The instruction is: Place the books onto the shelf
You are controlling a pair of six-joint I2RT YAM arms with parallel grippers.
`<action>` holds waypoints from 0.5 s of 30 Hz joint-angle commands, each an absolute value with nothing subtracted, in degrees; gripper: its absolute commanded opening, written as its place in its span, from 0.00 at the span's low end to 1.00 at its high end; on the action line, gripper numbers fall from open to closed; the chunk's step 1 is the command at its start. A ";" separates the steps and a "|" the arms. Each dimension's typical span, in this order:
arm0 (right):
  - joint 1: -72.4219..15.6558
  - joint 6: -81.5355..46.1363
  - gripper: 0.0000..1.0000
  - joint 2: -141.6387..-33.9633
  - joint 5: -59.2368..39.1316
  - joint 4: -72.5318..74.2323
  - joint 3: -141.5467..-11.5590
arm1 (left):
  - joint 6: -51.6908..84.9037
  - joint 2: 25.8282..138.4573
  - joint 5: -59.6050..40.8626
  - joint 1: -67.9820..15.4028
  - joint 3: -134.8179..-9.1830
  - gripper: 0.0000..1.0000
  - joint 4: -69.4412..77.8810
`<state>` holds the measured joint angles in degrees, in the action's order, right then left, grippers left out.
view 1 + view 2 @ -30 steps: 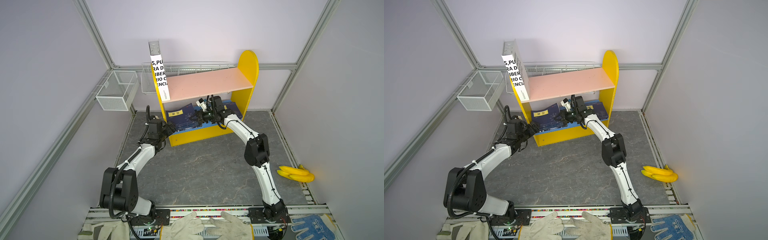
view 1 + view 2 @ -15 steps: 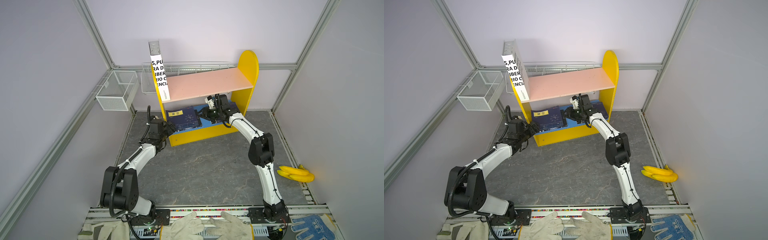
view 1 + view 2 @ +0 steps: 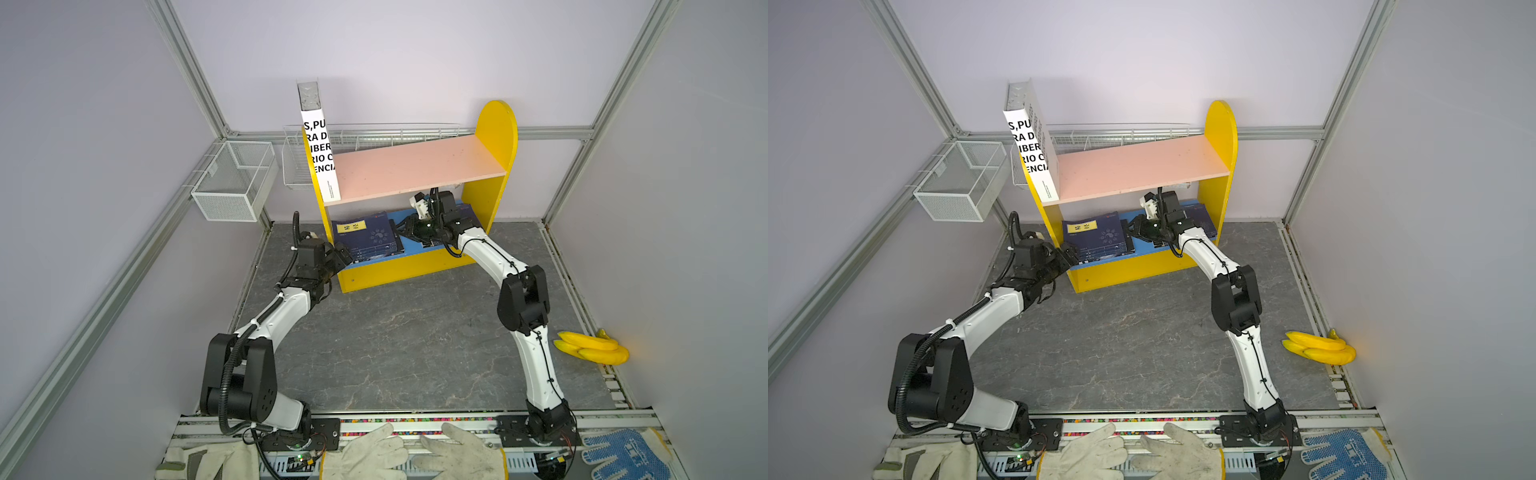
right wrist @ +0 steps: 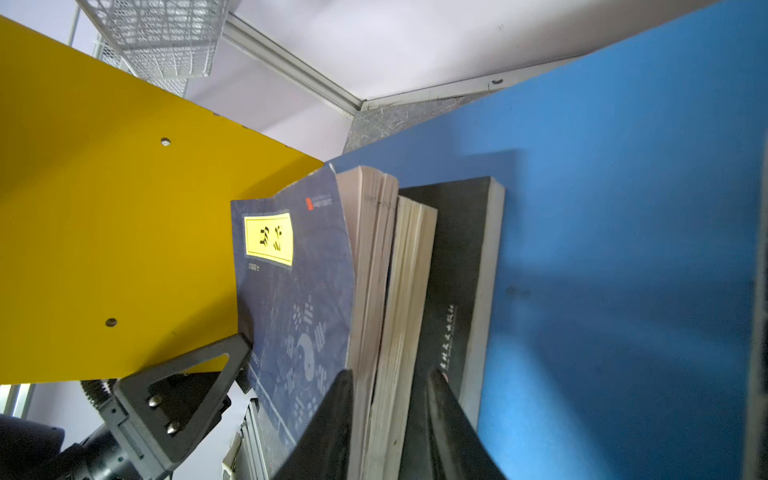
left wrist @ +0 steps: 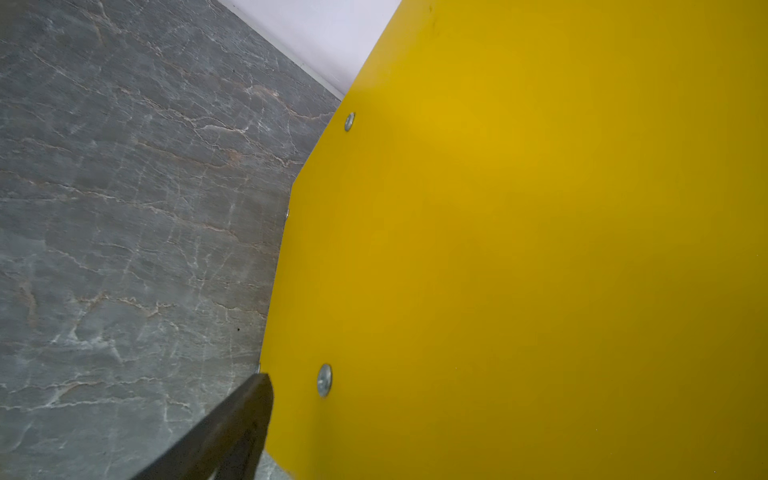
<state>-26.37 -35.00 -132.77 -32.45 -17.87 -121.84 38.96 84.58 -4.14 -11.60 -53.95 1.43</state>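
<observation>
The left gripper (image 3: 343,254) sits at the left front corner of the shelf (image 3: 409,269). Its jaws are spread wide astride the yellow side panel (image 5: 498,228) and are not visibly pinching it. 1 finger (image 5: 232,426) lies outside the panel and the other (image 4: 187,399) touches the top cover of the navy paperbacks (image 3: 368,240). That pile rests on the blue lower board (image 4: 623,249), hard against the panel.

The right gripper (image 4: 390,376) reaches in under the pink upper board (image 3: 415,166). Its fingers (image 4: 338,415) flank the page edges of the upper 2 paperbacks, above a black book (image 4: 457,257). The fit looks snug, but I cannot tell if it squeezes.

I take the step to be squaring that pile against the side. It wants a slow push with the wrist kept clear of the pink board. The left finger should act as a stop, or the soft covers may fan or slide out the front.

Counting across:
- 2 wire baskets (image 3: 232,183)
- 2 arms
- 1 shelf with 2 boards
- 1 white book (image 3: 320,160) upright on the pink board
- at least 3 books in the left pile
- at least 1 navy book (image 3: 471,212) half hidden at the right end
- 1 bunch of bananas (image 3: 590,348)
- 4 gloves (image 3: 365,451) — 3 pale, 1 blue
</observation>
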 commanded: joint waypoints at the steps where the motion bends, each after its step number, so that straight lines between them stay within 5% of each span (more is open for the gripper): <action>1: -26.71 -32.46 0.36 -127.02 -33.40 -15.64 -119.38 | 39.41 81.27 -9.00 -11.25 -51.04 0.93 5.29; 7: -26.67 -29.32 0.56 -117.68 -30.07 -12.80 -107.44 | 39.46 73.61 -14.03 -11.25 -46.71 0.96 10.21; 15: -26.69 -25.67 0.69 -104.37 -29.27 -9.51 -89.86 | 29.10 62.33 -18.57 -11.23 -46.53 1.00 -4.74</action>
<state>-26.39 -29.02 -110.76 -30.35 -14.35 -93.62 34.50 64.55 -15.33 -11.40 -46.81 1.63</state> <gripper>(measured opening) 0.682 0.996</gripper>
